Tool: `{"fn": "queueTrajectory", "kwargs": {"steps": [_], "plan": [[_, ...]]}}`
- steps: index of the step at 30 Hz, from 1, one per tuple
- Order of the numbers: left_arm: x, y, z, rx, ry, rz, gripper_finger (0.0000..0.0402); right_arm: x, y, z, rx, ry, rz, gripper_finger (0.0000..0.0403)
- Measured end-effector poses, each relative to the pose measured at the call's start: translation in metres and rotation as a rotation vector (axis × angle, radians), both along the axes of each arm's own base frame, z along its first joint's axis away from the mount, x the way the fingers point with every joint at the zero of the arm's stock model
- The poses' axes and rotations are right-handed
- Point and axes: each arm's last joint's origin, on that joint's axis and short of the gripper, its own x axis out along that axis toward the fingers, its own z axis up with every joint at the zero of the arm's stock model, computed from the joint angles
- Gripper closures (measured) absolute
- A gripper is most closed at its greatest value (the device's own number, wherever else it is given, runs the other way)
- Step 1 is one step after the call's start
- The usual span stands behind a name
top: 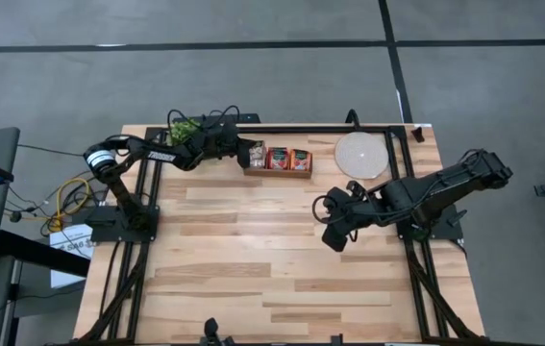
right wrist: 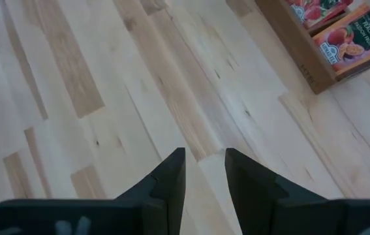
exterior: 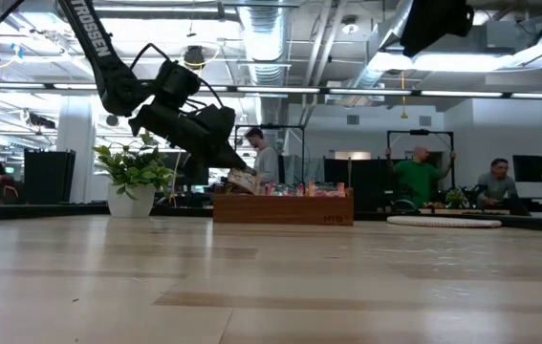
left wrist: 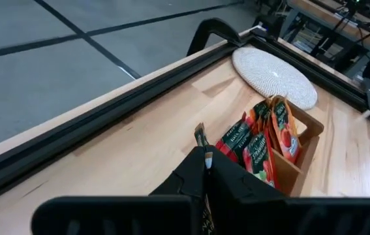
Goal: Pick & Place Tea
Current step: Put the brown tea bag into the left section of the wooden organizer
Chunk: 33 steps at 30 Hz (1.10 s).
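A light wooden plank table (top: 253, 250) edged by a black frame. At its far edge rest a brown wooden tray (top: 278, 171), a round pale woven mat (top: 361, 155) beside it, and a potted plant (exterior: 134, 182).

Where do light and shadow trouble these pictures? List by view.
High view: even light, no glare on the table. Low view: ceiling lamps backlight the left pincer, a dark silhouette. Left wrist view: tray sachets well lit, held sachet edge-on. Right wrist view: wood evenly lit.
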Motion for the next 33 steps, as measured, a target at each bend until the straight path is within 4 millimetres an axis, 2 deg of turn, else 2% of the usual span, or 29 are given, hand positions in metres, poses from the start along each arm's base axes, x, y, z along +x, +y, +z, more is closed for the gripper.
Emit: {"fn": "queueTrajectory", "kwargs": {"steps": [15, 26, 33], "plan": [[0.0001, -0.0001, 0.0000, -0.005, -0.002, 0.002, 0.0397, 0.0006, 0.0002, 0.0001, 0.000, -0.005, -0.001, 0.0301], [0.0000, -0.0001, -0.0001, 0.000, 0.001, 0.000, 0.0323, 0.0013, 0.0004, 0.0005, 0.003, -0.013, -0.001, 0.0301], [0.0000, -0.0001, -0.0001, 0.000, 0.001, 0.001, 0.0300, 0.0013, 0.0004, 0.0007, 0.003, -0.013, -0.001, 0.0301]]}}
